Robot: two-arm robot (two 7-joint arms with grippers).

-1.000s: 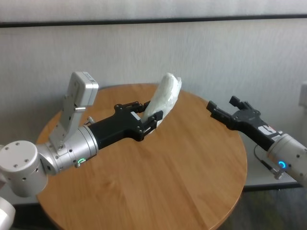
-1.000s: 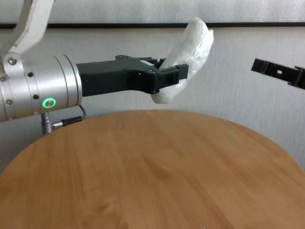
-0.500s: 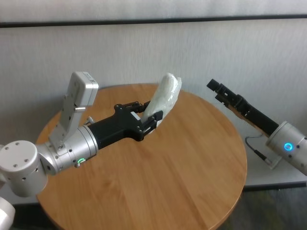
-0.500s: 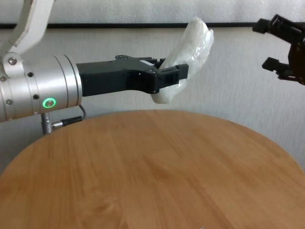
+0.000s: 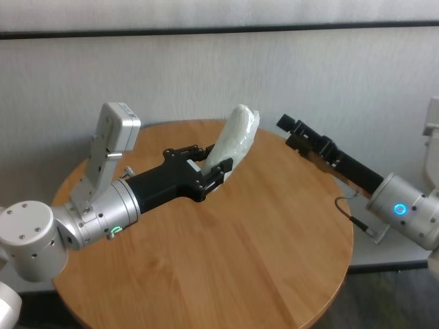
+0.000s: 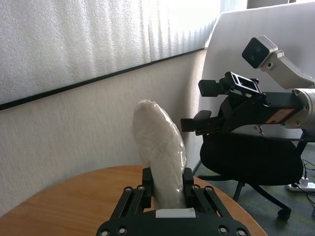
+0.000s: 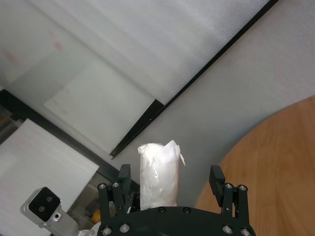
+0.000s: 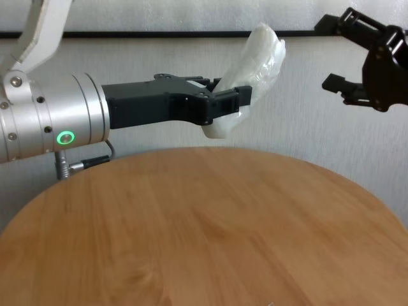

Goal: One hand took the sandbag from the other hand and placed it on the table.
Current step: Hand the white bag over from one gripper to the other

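Left claw point(image 5: 218, 171), on the silver wrist with the green ring, reaches in from the left above the tabletop point(image 5: 226, 260). Its fingers are pressed onto the lower end of the sandbag point(image 5: 236, 140), pinching it. In the left wrist view the two black fingers sit on either side of the bag's base, touching it on both flanks.

Sandbag: white, crinkled, sausage-shaped. Held clear of the tabletop, standing up from the claw and leaning up and to the right. In the chest view its upper end point(image 8: 264, 48) rises above the left claw point(image 8: 231, 102) and a clear gap separates its lower end from the wood surface point(image 8: 204, 236). Only the left claw touches it.

Behind the left wrist, a grey camera housing point(image 5: 113, 137) stands up from the arm on a slanted bracket.

Tabletop: round, light-brown wood grain. Both arms are held above it.

Right claw point(image 5: 291, 130), on the silver wrist with the blue ring, comes in from the right, above the far right edge of the tabletop, pointed at the sandbag. Its fingers are spread wide. In the chest view the two fingers point(image 8: 347, 86) stand one above the other, apart, level with the bag's upper half, with a gap to the bag. In the right wrist view the sandbag point(image 7: 157, 174) appears between the spread fingertips point(image 7: 216, 179), nearer one finger than the other; it is farther off, not inside the gap.

In the left wrist view a black office chair point(image 6: 251, 157) stands beyond the tabletop, behind the right arm.
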